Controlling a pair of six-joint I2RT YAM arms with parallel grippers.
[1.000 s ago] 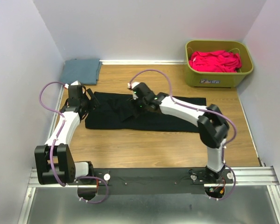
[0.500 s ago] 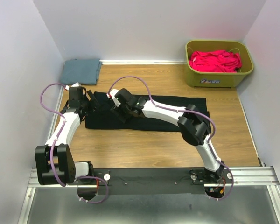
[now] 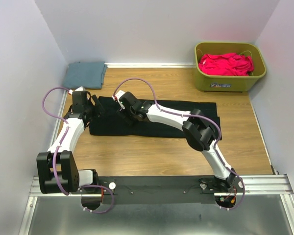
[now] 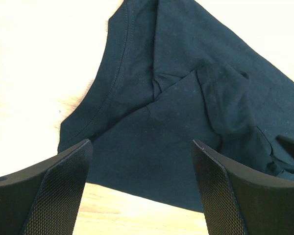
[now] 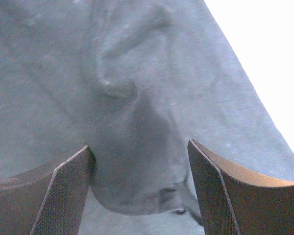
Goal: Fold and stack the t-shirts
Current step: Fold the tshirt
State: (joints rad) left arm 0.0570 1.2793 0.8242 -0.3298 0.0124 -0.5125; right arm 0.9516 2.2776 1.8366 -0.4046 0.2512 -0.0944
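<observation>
The black t-shirt point(image 3: 161, 122) lies folded in a long band across the table's middle. My left gripper point(image 3: 96, 109) hovers open over its left end; in the left wrist view the fingers point(image 4: 54, 191) frame the black cloth point(image 4: 186, 98) and its near edge. My right gripper point(image 3: 125, 113) is low over the shirt's left part, open, with a raised hump of cloth point(image 5: 137, 161) between the pads point(image 5: 215, 196). The slate blue-grey t-shirt point(image 3: 85, 74) lies folded at the back left corner. The pink-red t-shirt point(image 3: 225, 63) is bunched in the tub.
The olive-green tub point(image 3: 229, 83) stands at the back right against the walls. White walls close in the table on the left, back and right. Bare wood point(image 3: 152, 156) shows between the black shirt and the arm bases.
My right arm has swept left along the black shirt from its middle to its left part, and its jaws have widened. The left arm has stayed put.
</observation>
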